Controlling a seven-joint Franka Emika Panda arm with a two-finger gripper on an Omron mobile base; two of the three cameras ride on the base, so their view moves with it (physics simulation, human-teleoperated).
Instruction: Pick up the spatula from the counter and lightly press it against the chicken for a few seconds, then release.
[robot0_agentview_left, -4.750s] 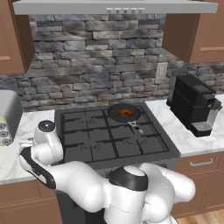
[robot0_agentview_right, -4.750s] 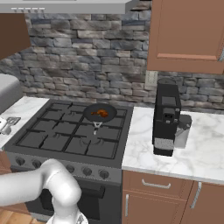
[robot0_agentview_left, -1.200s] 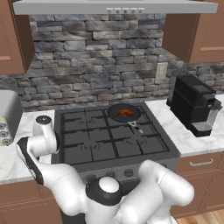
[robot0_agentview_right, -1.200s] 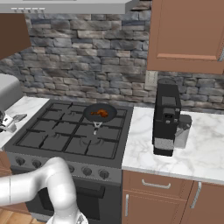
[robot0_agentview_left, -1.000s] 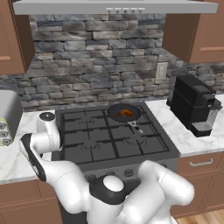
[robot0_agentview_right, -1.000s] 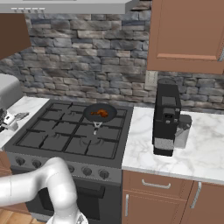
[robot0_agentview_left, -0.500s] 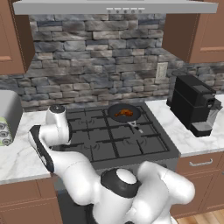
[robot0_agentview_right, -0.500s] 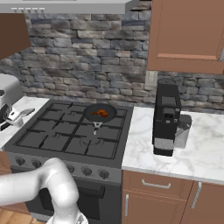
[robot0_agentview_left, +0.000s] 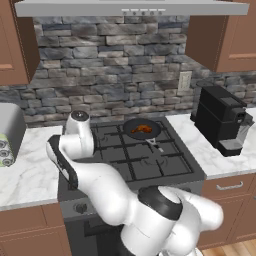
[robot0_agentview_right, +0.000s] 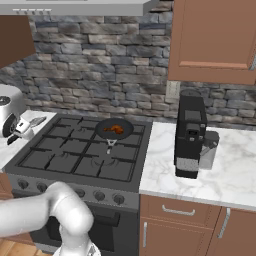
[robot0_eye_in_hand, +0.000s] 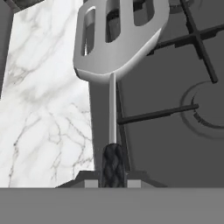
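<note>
Bottom centre of the hand view, the pincer (robot0_eye_in_hand: 113, 175) is clamped on the spatula (robot0_eye_in_hand: 118, 54) handle. Newly lifted off the surface (robot0_eye_in_hand: 43, 109), its blade reaches the stove (robot0_eye_in_hand: 175, 131) edge. Pickup looks done; the chicken (robot0_agentview_left: 141, 129), mid-frame in the left base view, lies well beyond.

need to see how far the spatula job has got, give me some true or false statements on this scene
1. The gripper is shut on the spatula, holding it by its dark handle. True.
2. The spatula's blade is pressing on the chicken. False: the blade hangs by the stove's left edge, apart from the chicken.
3. The chicken lies in a pan on the stove. True.
4. The coffee machine stands left of the stove. False: it stands on the counter to the stove's right.
5. The spatula's blade is solid. False: it has slots.
</note>
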